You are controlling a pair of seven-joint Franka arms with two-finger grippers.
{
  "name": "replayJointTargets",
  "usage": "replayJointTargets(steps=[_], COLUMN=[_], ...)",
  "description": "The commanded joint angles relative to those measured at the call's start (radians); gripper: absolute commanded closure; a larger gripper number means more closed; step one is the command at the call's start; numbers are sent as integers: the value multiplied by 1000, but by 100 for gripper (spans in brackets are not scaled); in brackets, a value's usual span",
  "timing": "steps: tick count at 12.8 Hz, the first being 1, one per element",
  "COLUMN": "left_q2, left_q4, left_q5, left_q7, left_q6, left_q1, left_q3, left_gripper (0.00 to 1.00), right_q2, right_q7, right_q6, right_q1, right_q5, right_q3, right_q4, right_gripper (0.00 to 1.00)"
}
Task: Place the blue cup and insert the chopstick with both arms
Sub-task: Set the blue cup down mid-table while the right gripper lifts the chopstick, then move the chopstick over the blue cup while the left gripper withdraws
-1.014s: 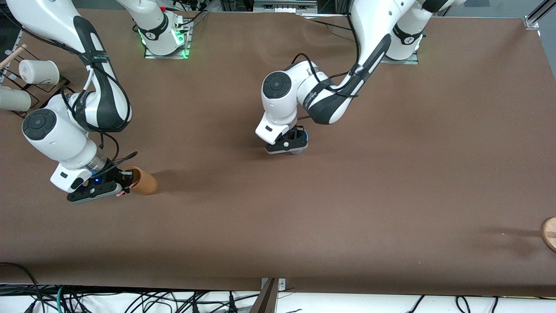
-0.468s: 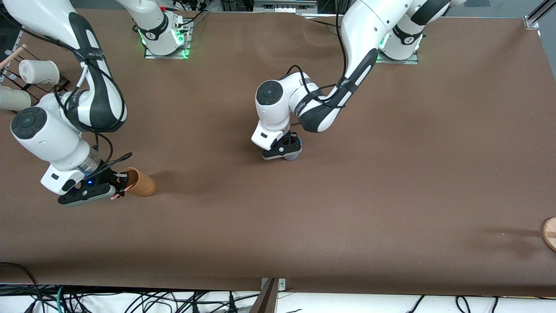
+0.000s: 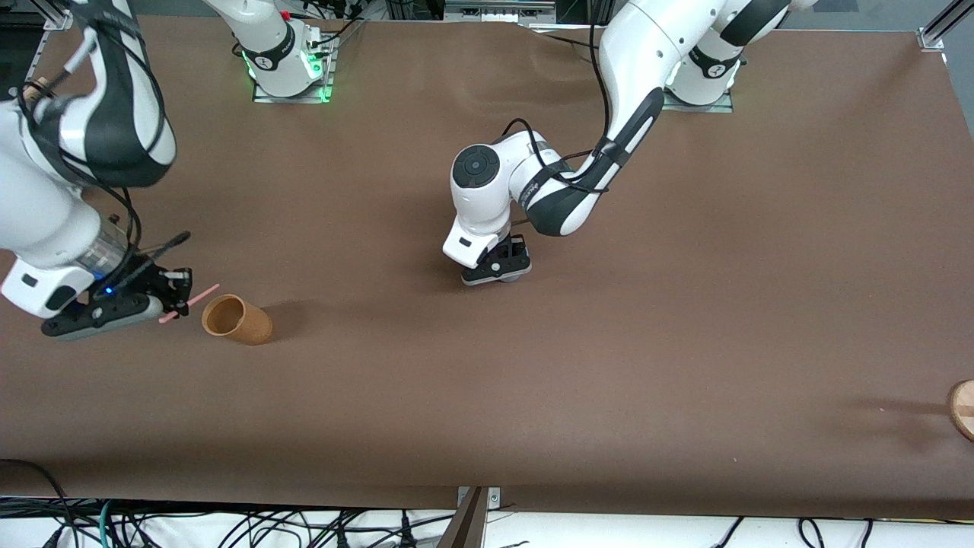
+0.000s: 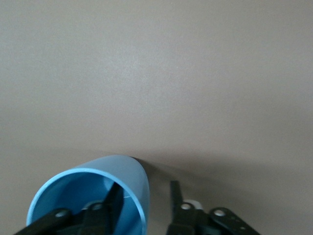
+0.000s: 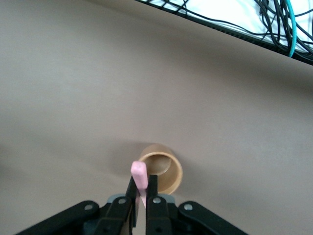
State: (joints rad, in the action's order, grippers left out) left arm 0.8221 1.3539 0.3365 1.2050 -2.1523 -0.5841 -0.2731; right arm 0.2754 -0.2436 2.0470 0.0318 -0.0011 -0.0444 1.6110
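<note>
Your left gripper is down at the middle of the front frame, right over the blue cup. The cup stands upright on the table. Its jaws are spread and straddle the rim, one inside and one outside, with daylight between the outer one and the wall. From this I'd say nothing is clamped.

That cup looks like thin, light, rigid plastic with a matte skin. I'd expect it to scoot or tip at the slightest nudge, so pull straight up and don't drag a finger along the rim. If you need to take it again, the rim pinch, one jaw in and one out, is the natural hold.

At the right arm's end of the frame, a little below mid-height, your right gripper has its jaws pressed together on the pink chopstick. They pinch it crosswise, with the ends of the stick poking out on either side of the fingers. It hangs in the air just beside the tan cup, not in it.

The stick looks thin, stiff and very light, and probably smooth. It could pivot in a pinch this narrow, so keep the squeeze firm and travel gently. The blue cup's mouth is a small target, so I'd line up above it and go down tip first.
</note>
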Motion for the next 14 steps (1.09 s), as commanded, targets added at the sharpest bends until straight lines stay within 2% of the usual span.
replayJointTargets(steps=[1, 3, 4, 7, 12, 14], left_q2=[-20, -75, -107, -246, -415, -472], left_q4=[-32, -32, -32, -32, -29, -27], left_q5=[15, 3, -51, -151, -198, -220], left_q7=[2, -42, -104, -370, -873, -1038], left_q6=[14, 50, 107, 276, 469, 511], left_q1=[1, 16, 26, 105, 395, 502], left_q3=[2, -9, -9, -2, 2, 2], left_gripper=[0, 0, 0, 0, 0, 0], right_q2=[-31, -42, -44, -42, 14, 65], right_q7=[-11, 12, 26, 68, 402, 550], right_q6=[-89, -123, -126, -126, -82, -47], right_q1=[-3, 13, 35, 118, 310, 394], right_q5=[26, 29, 32, 140, 119, 52], right_q3=[-29, -57, -58, -55, -54, -55], right_q4=[-46, -74, -80, -91, -129, -178], right_gripper=[100, 100, 100, 100, 100, 100])
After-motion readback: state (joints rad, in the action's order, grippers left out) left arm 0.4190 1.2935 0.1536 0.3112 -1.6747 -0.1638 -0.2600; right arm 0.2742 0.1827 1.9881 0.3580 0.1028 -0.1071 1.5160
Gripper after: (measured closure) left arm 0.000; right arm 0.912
